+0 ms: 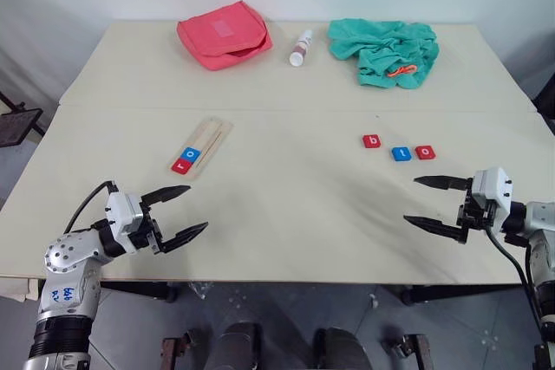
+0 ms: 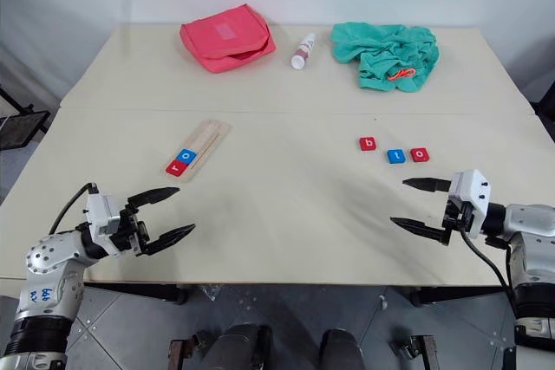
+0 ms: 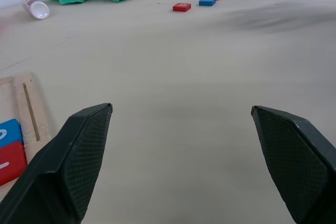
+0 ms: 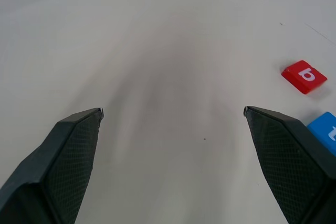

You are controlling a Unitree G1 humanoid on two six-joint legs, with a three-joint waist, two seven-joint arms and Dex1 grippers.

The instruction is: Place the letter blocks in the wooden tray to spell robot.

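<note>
left tool (image 1: 177, 211) spread wide, empty | right tool (image 1: 425, 203) spread wide, empty, above table (image 1: 286, 205)

The right gripper (image 4: 173, 113) holds its two black fingers (image 4: 63, 156) spread wide over the bare pale table (image 4: 157, 51), with nothing between them. Beyond one fingertip lies a red block marked "b" (image 4: 304, 76), and just beside it the corner of a blue block (image 4: 324, 129).

In the left wrist view the wooden tray (image 3: 23, 114) runs off the edge, its red block (image 3: 10, 162) and blue block (image 3: 8, 130) both half cropped, letters unreadable.
</note>
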